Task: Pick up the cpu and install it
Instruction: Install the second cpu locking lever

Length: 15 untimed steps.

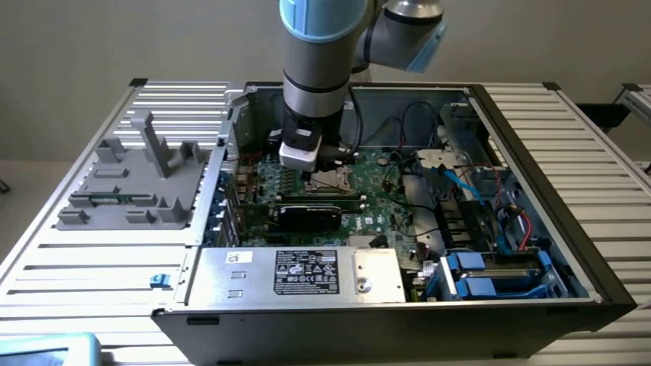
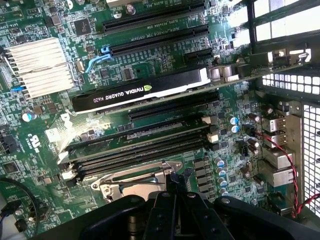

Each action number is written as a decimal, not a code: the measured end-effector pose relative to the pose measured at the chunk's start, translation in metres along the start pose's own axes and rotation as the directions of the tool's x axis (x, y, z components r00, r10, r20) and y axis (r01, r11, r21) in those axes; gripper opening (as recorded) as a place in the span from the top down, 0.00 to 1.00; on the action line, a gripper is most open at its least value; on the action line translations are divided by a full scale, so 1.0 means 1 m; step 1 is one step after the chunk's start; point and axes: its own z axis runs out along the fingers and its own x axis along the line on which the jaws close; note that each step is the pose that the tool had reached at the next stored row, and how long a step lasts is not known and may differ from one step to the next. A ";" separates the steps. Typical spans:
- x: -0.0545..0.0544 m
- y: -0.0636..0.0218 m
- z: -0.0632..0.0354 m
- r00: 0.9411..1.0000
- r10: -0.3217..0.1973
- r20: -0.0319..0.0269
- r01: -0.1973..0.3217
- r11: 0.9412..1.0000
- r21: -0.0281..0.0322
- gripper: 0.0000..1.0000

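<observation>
The gripper, fingers pinched shut, hangs just above the socket frame at about eleven o'clock from the graphics card. No chip sits between them. A level, square, gentle descent would serve best once the chip is in hand.

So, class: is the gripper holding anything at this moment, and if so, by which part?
No. The gripper is shut, just above the socket frame on the green board, with no chip between its fingers.
</observation>
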 end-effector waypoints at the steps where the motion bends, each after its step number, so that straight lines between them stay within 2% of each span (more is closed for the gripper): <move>1: 0.000 0.0000 0.0001 1.000 0.000 0.000 0.000 1.000 0.000 0.89; 15: -0.005 0.0047 0.0149 1.000 -0.001 0.004 0.001 1.000 0.014 0.89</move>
